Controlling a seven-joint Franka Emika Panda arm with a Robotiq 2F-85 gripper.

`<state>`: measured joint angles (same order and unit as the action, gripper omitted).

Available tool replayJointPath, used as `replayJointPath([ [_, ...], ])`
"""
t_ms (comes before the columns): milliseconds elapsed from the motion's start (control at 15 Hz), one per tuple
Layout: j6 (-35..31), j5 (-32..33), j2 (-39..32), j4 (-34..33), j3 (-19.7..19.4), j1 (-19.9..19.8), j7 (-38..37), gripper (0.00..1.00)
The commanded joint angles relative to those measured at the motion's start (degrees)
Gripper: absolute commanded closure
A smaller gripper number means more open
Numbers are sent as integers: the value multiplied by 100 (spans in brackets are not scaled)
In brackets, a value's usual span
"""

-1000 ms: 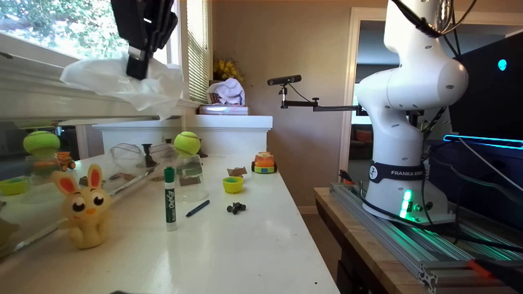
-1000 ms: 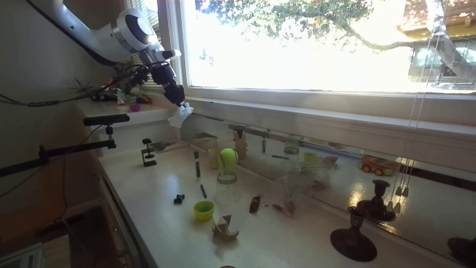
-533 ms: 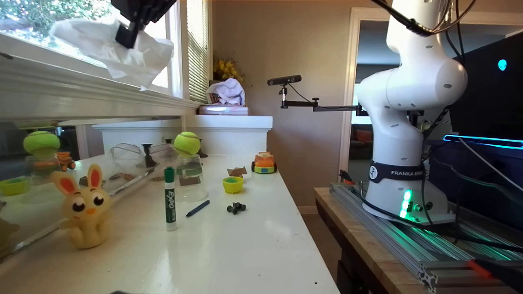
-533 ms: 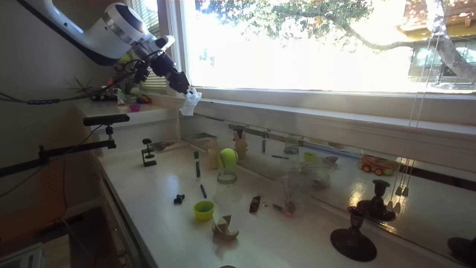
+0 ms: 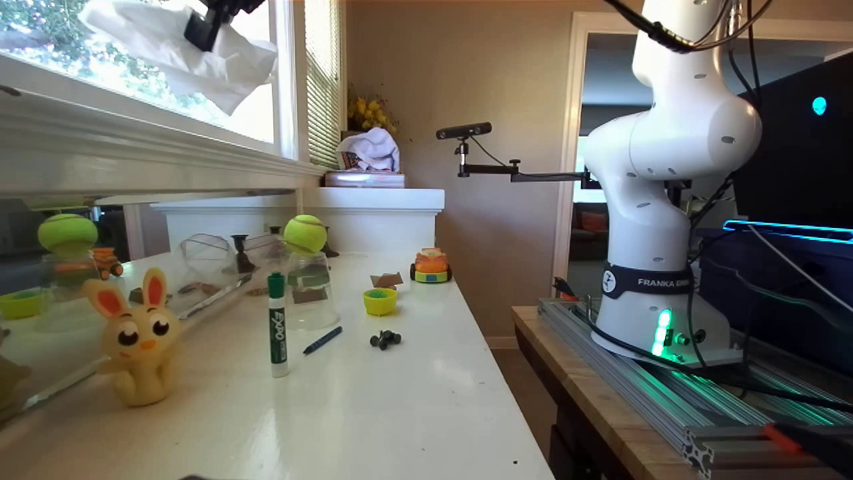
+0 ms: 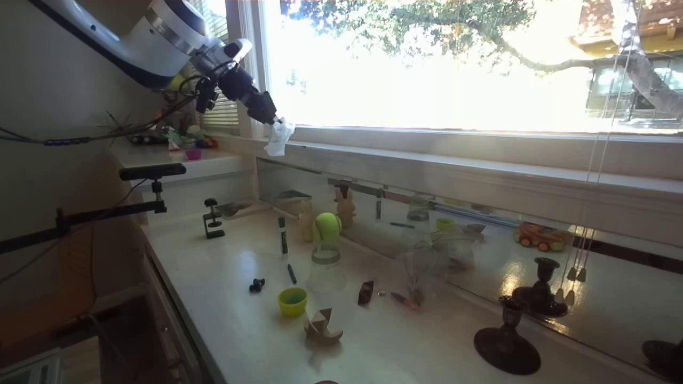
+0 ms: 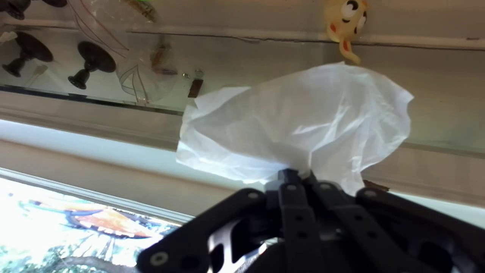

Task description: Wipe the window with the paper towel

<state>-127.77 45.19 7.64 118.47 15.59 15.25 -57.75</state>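
Observation:
The gripper [image 5: 202,32] is shut on the crumpled white paper towel [image 5: 230,77], which hangs loosely from the fingertips. In an exterior view the gripper [image 6: 276,120] and paper towel [image 6: 279,140] are at the window's lower left corner, by the sill. The window [image 6: 427,85] is a large bright pane in a pale frame, with foliage beyond. I cannot tell whether the towel touches the glass. In the wrist view the fingertips [image 7: 299,176] pinch the towel [image 7: 295,117], which spreads out ahead of them; the window [image 7: 49,223] shows at lower left.
Below the sill, the white counter [image 5: 426,400] holds a toy bunny [image 5: 140,340], a green marker [image 5: 277,327], a tennis ball [image 5: 305,233] on a clear jar, a yellow cup [image 5: 380,301] and a dark candlestick [image 6: 507,338]. A camera on a bracket [image 6: 152,172] juts beside the counter.
The gripper has risen with the paper towel, near the window's lower edge, and moved towards the glass. It stays shut on the towel; the counter objects have not moved.

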Motion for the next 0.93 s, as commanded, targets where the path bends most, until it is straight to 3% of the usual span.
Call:
replayJointPath([
  [0, 11, -20, 14, -30, 83, -85, 15, 98],
  [333, 13, -21, 25, -33, 84, -88, 15, 99],
  [867, -718, 2325, -17, -719, 4, -368, -491, 99],
])
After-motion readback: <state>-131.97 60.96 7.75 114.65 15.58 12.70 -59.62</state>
